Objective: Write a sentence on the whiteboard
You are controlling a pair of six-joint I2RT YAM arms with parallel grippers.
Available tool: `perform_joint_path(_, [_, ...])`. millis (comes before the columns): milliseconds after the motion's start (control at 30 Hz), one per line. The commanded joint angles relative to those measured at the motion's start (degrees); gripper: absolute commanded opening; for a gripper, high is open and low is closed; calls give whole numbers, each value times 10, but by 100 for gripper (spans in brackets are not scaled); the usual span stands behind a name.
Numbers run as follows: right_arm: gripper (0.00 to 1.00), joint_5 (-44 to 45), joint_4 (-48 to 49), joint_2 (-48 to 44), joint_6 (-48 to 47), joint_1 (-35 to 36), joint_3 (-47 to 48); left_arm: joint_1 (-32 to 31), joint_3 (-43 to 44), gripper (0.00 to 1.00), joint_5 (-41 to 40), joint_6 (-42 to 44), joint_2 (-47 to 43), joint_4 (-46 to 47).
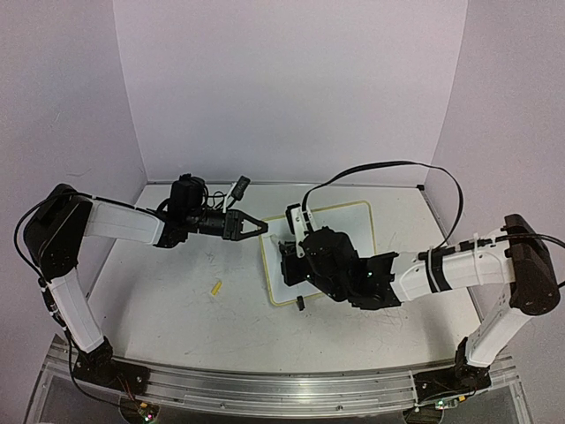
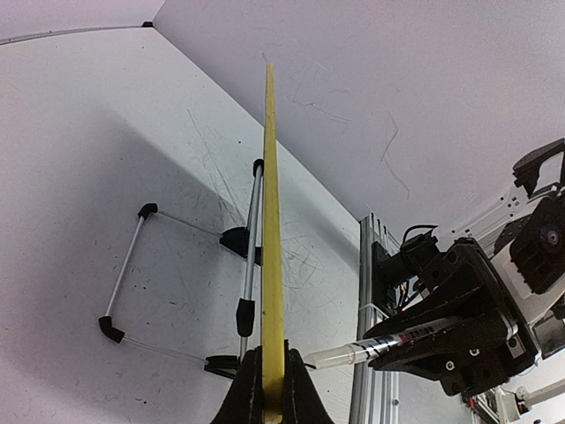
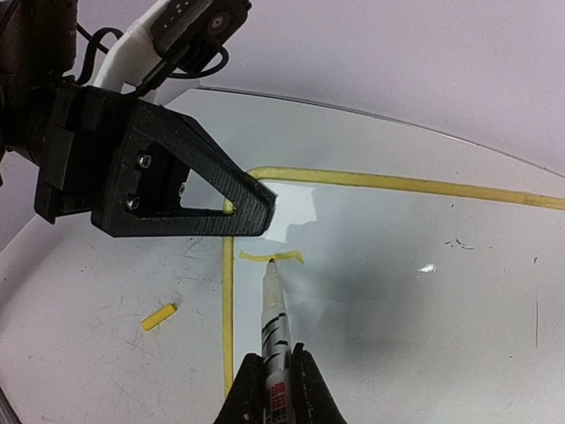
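The whiteboard (image 1: 340,225) stands tilted in the middle of the table, white with a thin yellow rim (image 2: 269,221). My left gripper (image 1: 263,227) is shut on its far left corner; the rim sits between the jaws of the left gripper (image 2: 272,393). My right gripper (image 3: 275,380) is shut on a white pen (image 3: 273,318), held over the board's left part (image 1: 287,258). The pen's tip touches one short yellow stroke (image 3: 291,257), the only writing on the board (image 3: 397,265). The left gripper's finger (image 3: 252,208) shows just beyond it.
A small yellow cap (image 1: 216,287) lies on the table left of the board; it also shows as the cap (image 3: 159,316). A thin wire stand with black tips (image 2: 124,274) sits behind the board. An aluminium rail (image 1: 265,389) runs along the near edge. White walls enclose the table.
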Motion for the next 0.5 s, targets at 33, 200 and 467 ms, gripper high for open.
perform_joint_path(33, [0, 15, 9, 16, 5, -1, 25, 0, -6, 0, 28, -17, -7, 0])
perform_joint_path(200, [0, 17, 9, 20, 3, -1, 31, 0, -5, 0, 28, -17, -7, 0])
perform_joint_path(467, [0, 32, 1, 24, 8, -1, 31, -1, -6, 0, 28, -17, -7, -1])
